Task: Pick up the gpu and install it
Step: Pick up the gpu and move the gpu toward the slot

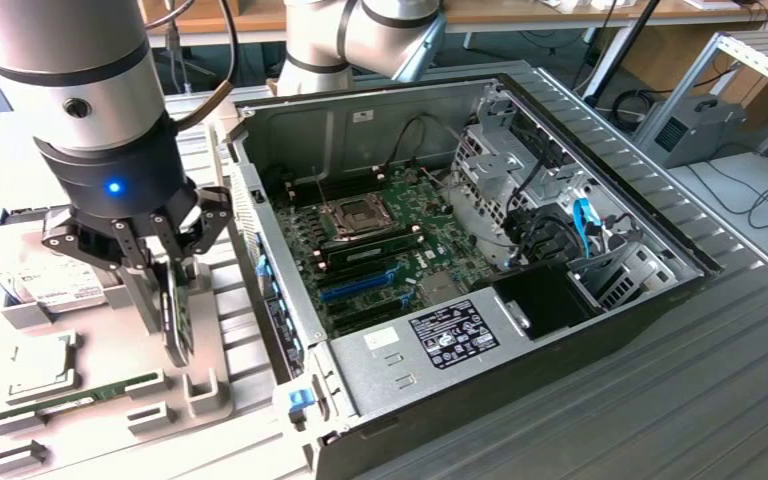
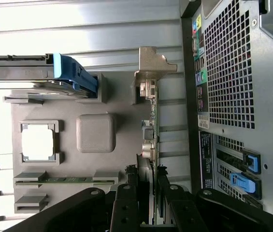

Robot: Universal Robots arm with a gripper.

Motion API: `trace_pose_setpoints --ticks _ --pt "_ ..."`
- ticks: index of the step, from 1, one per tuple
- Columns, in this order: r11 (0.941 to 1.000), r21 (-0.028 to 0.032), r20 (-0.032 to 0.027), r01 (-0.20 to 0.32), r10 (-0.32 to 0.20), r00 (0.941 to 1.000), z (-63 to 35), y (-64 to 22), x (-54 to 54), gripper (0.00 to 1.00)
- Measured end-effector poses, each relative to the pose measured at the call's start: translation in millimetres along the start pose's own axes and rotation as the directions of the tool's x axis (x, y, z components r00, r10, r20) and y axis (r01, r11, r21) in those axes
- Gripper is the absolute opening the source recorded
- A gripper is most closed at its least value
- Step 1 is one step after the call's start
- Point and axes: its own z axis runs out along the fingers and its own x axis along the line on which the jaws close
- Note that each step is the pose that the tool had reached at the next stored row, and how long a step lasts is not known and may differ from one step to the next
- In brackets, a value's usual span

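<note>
Gripper (image 2: pixel 149 178) jaws clenched on upright gpu (image 2: pixel 150 116); tray (image 2: pixel 122 145) beneath jaws holds cpu (image 2: pixel 38 141) and memory stick (image 2: pixel 64 180).

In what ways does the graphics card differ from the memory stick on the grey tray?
The gripper grips the graphics card; the memory stick is untouched. The graphics card stands tall, while the memory stick sits low in its holders. The graphics card has a silver end bracket; the memory stick has none. Both are thin boards at the grey tray.
</note>
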Motion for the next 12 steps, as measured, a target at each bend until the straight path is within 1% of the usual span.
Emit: trace_pose_setpoints --ticks 12 --pt "1.0000 0.0000 0.0000 0.000 0.000 1.0000 -5.5 0.1 -0.1 0.26"
